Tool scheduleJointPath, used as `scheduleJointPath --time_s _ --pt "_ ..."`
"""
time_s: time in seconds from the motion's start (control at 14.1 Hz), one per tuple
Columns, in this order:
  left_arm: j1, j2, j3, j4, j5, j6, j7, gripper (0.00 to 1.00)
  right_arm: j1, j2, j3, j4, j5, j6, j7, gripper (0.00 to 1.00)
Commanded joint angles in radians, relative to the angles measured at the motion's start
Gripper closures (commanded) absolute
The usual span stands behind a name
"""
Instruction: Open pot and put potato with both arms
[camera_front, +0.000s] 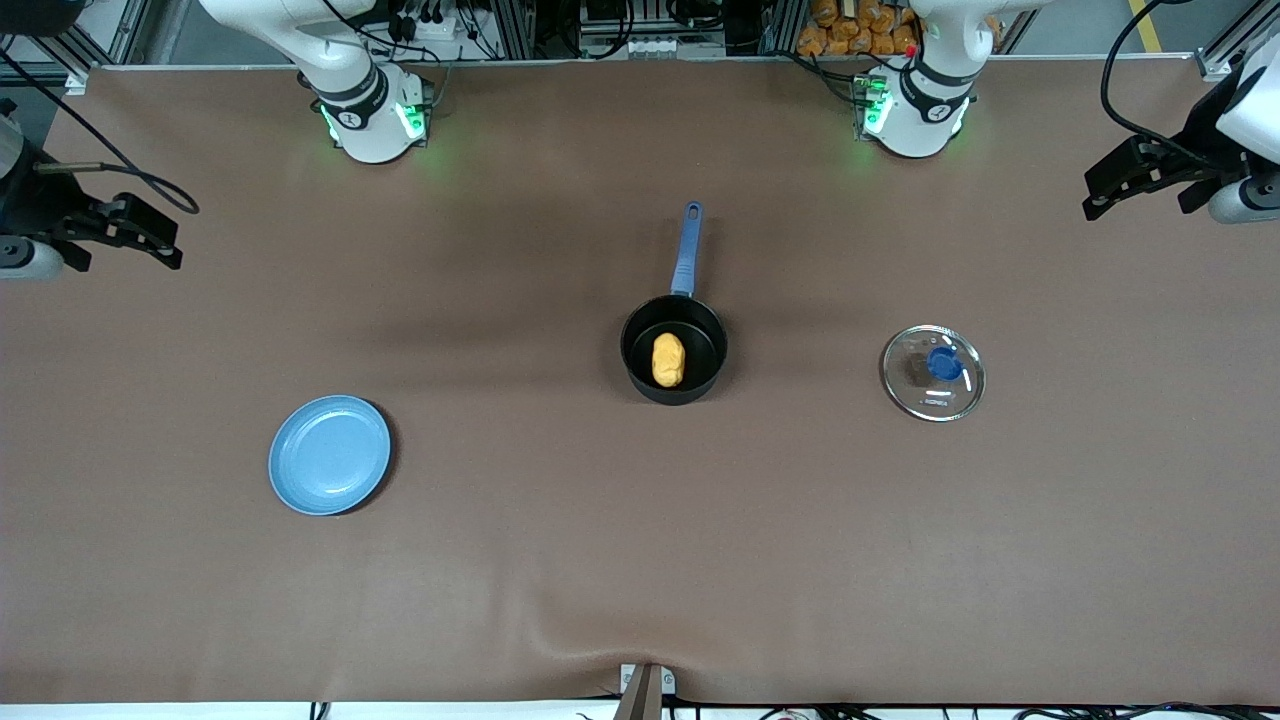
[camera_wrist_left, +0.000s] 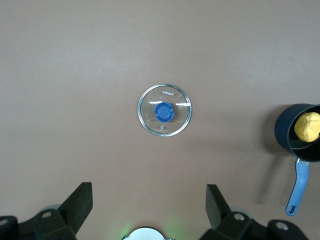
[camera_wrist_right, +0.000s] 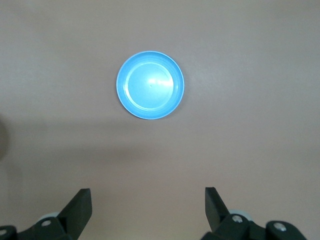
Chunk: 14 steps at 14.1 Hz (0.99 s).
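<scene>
The potato (camera_front: 668, 360) lies inside the pot (camera_front: 674, 349); its lid (camera_front: 933, 372) rests on the desk (camera_front: 640, 560) beside it. The left hand (camera_wrist_left: 149, 207) and right hand (camera_wrist_right: 148, 210) hover apart, fingers spread, empty, apparently done.

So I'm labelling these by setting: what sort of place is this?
Probably a robotics lab bench, not a kitchen: both arms bolted to a brown-covered table, cabling and aluminium framing along its edge, and only the pot, lid and plate laid out.
</scene>
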Motion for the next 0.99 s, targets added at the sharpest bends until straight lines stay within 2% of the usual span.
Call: scheduleJointPath --time_s 0.0,0.14,0.92 --pt "0.011 -0.015 -0.003 -0.001 -0.002 -0.004 0.015 0.0 0.015 -0.005 -0.012 0.061 -0.022 -0.032 -0.002 0.0" --pt "0.011 -0.015 -0.003 -0.001 -0.002 -0.004 0.015 0.0 0.006 -0.005 -0.016 0.105 -0.019 -0.08 -0.006 0.0" --pt "0.014 -0.015 -0.002 -0.004 -0.003 -0.005 0.017 0.0 0.011 0.006 -0.015 0.096 -0.019 -0.084 0.005 0.0"
